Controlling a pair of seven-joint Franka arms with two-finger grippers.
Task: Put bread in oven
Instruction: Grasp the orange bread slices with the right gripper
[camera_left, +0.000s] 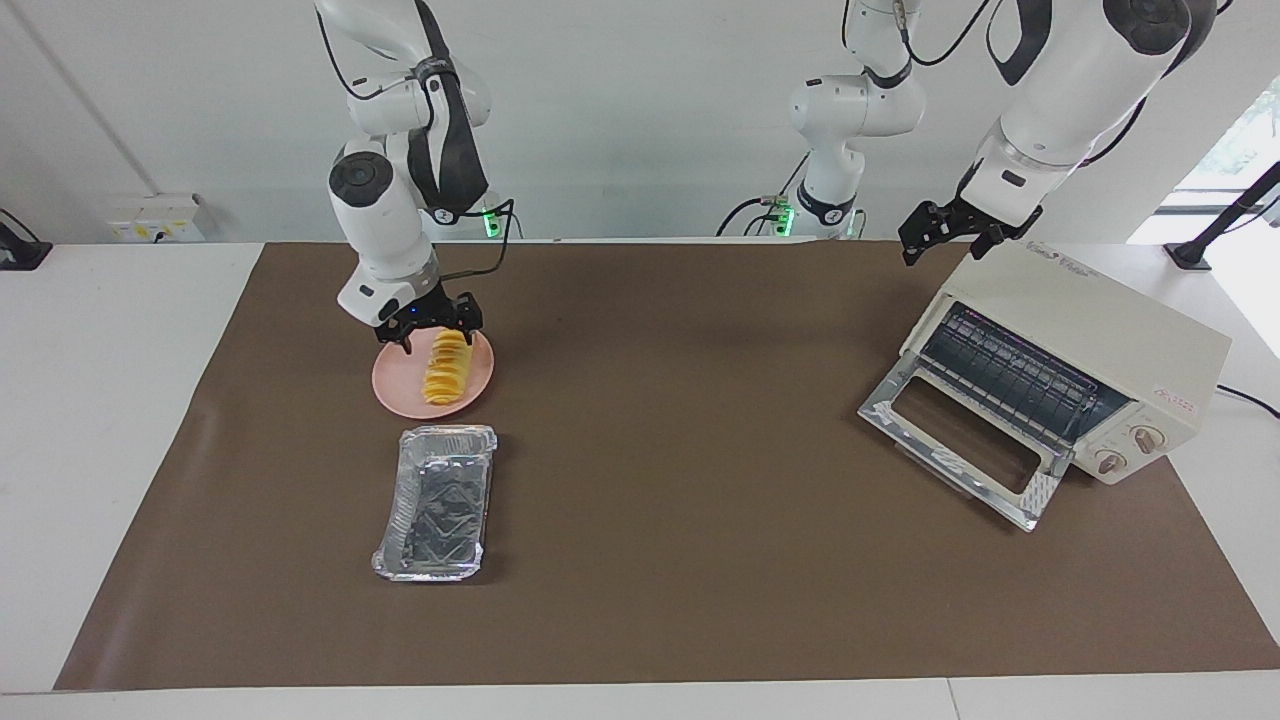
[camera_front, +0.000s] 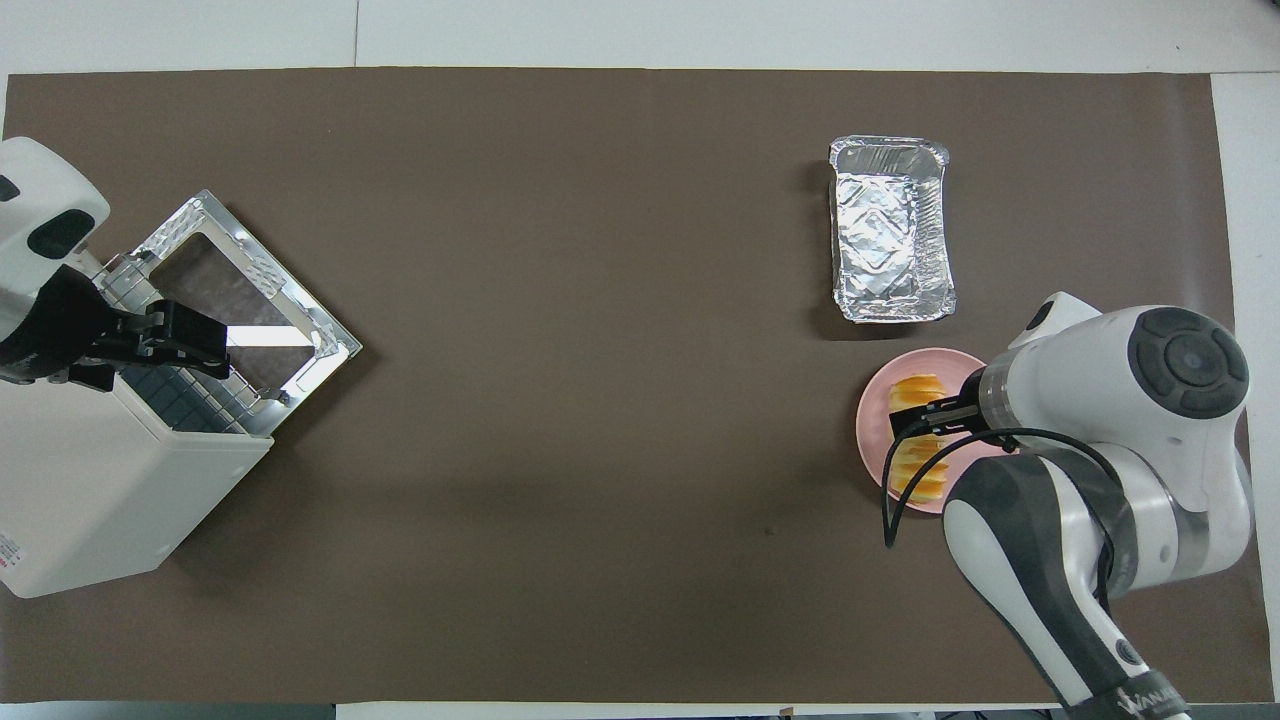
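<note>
Bread (camera_left: 447, 368) lies on the pink plate (camera_left: 395, 385) at the right arm's end. Right gripper (camera_left: 428, 331), fingers apart, hangs over the bread's 12 o'clock end in the facing view; overhead, the arm hides much of the plate. Left gripper (camera_left: 945, 238), fingers apart, waits over the oven (camera_left: 1085, 345), whose door hangs down; overhead, it covers the rack.

One camera sits high across the tabletop (camera_left: 700, 560) and faces the robots, taking in both arms and the back wall. The other hangs above the tabletop and looks almost straight down. Both stand well back and share the whole brown mat (camera_front: 600, 560), the oven (camera_left: 1090, 370) and the plate (camera_front: 985, 365), half a turn apart.
</note>
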